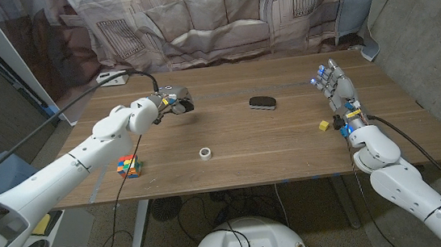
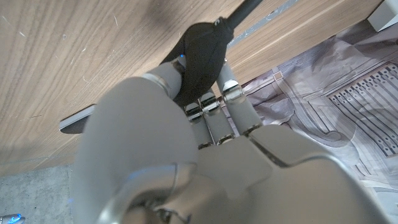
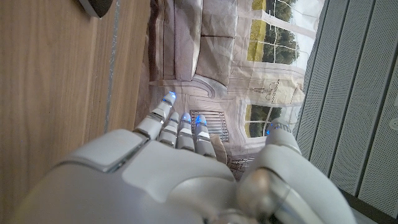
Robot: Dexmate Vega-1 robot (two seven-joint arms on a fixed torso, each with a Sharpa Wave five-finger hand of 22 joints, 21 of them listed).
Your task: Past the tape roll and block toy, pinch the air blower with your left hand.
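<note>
- Wooden surface (image 1: 287, 145) stands before a printed backdrop; we see a tape roll (image 1: 205, 152) and block toy (image 1: 130, 165) near its front.
- Our left robot hand (image 1: 171, 101) pinches the black air blower (image 2: 202, 53) above the surface, beyond both.
- Our right robot hand (image 1: 336, 85) holds nothing, fingers apart.
- Between the hands lies a dark oval thing (image 1: 262, 102).

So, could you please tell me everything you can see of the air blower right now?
The air blower is a black, matte, rubbery-looking bulb that narrows to a thin dark nozzle. In the left wrist view it sits between the fingers of the left hand, which grips it around the bulb, nozzle pointing away from the palm. In the head view it shows as a dark shape in that hand, above the far left part of the wooden table. It does not touch the wood.
</note>
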